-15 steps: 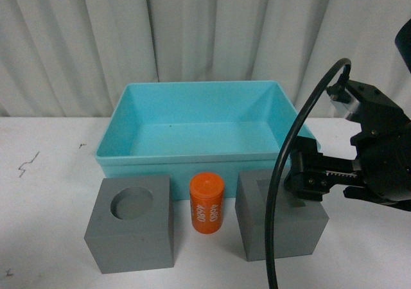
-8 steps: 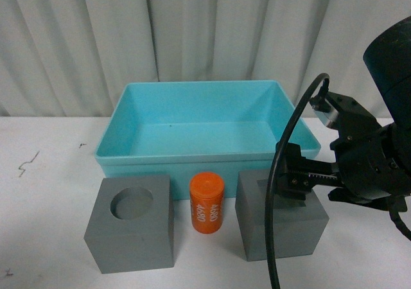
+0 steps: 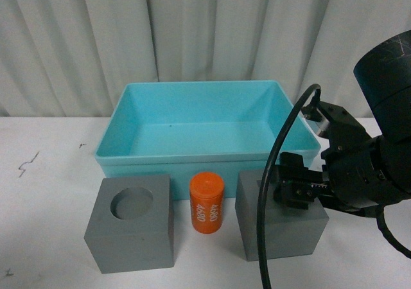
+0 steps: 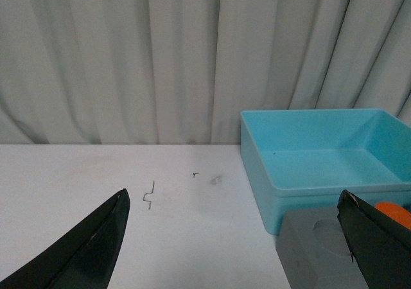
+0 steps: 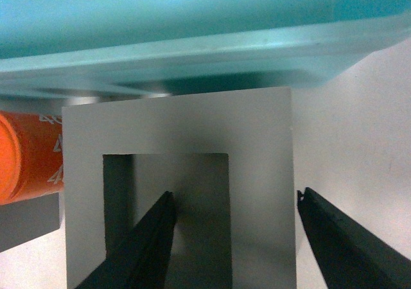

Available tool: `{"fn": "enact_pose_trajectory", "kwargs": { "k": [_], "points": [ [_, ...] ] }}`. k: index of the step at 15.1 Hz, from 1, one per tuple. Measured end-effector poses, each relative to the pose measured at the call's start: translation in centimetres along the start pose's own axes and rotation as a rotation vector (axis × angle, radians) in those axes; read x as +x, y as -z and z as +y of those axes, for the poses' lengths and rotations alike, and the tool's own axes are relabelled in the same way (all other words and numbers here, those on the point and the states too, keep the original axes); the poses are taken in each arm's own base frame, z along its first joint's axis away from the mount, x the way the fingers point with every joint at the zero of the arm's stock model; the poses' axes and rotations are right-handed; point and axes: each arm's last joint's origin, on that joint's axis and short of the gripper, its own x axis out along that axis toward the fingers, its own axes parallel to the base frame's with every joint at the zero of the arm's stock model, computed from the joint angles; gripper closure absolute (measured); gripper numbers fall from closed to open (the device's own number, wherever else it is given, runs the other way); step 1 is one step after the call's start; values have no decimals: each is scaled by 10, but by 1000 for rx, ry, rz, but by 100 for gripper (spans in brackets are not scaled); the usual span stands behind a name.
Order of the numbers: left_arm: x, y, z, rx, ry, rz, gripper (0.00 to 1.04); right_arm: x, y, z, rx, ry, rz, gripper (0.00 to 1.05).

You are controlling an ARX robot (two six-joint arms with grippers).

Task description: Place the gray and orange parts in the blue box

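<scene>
The blue box (image 3: 192,157) stands on the table behind three parts in a row. From left to right these are a gray cube with a round recess (image 3: 131,234), an orange cylinder (image 3: 206,202) and a gray cube with a square recess (image 3: 282,234). My right gripper (image 5: 236,194) is open astride one wall of the square-recess cube (image 5: 192,122). One finger dips into the recess and the other is outside the cube's side. My left gripper (image 4: 234,194) hangs open over bare table beside the round-recess cube (image 4: 314,250), holding nothing.
The white table (image 3: 45,192) stretches left of the parts, with small dark marks (image 4: 151,196) on it. A pale curtain (image 3: 192,32) closes the back. The right arm's black cable (image 3: 266,205) loops in front of the square-recess cube.
My right gripper has moved left and further over the square-recess cube. The parts and the box have not moved.
</scene>
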Motion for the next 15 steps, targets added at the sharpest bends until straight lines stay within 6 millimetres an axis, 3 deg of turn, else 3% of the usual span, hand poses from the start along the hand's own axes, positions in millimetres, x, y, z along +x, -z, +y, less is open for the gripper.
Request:
{"fn": "enact_pose_trajectory", "kwargs": {
  "k": [3,5,10,13,15],
  "points": [
    [0,0,0,0,0,0,7,-4,-2,-2,4,6,-12,71],
    [0,0,0,0,0,0,7,-17,3,-1,-28,26,-4,86],
    [0,0,0,0,0,0,7,-28,8,0,-56,27,4,86],
    [0,0,0,0,0,0,7,-66,3,9,-142,-12,-57,86],
    [0,0,0,0,0,0,7,-91,-10,14,-173,-67,-142,86]
  ]
}}
